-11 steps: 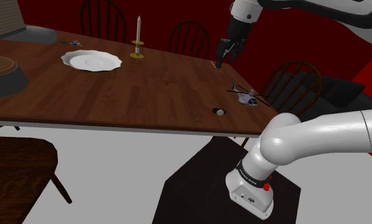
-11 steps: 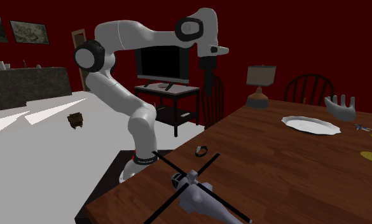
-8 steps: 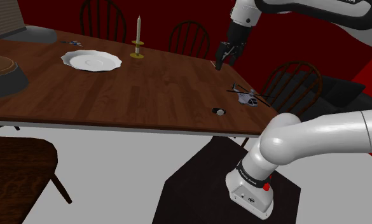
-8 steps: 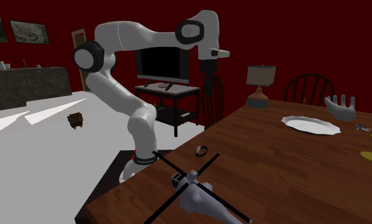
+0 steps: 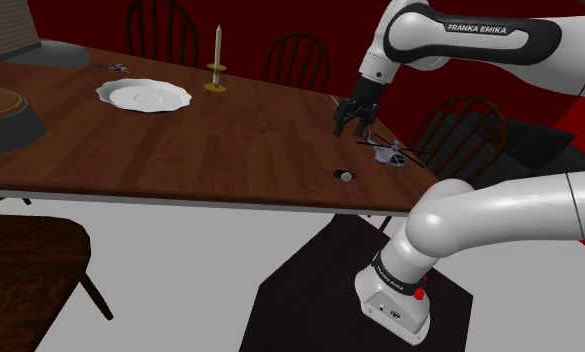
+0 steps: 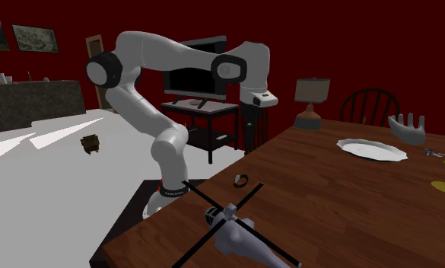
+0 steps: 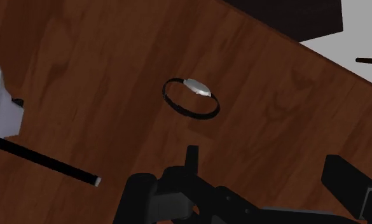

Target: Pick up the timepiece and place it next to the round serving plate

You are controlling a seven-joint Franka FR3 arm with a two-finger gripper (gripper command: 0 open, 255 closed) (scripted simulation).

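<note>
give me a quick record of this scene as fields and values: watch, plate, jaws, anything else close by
watch: black band, pale face, lying flat on the table, untouched
plate: white, round, far along the table from the watch
jaws: open, empty, above the table, watch ahead of them
toy helicopter: grey, near the watch, apart from it
task state: watch not yet picked up

We see a watch (image 7: 197, 86) with a black band and a silver-grey face. The desk (image 5: 180, 140) is reddish-brown with wood grain. The plate (image 5: 143, 96) is white, the tool (image 5: 351, 126) black, the wall (image 6: 327, 38) dark red.
</note>
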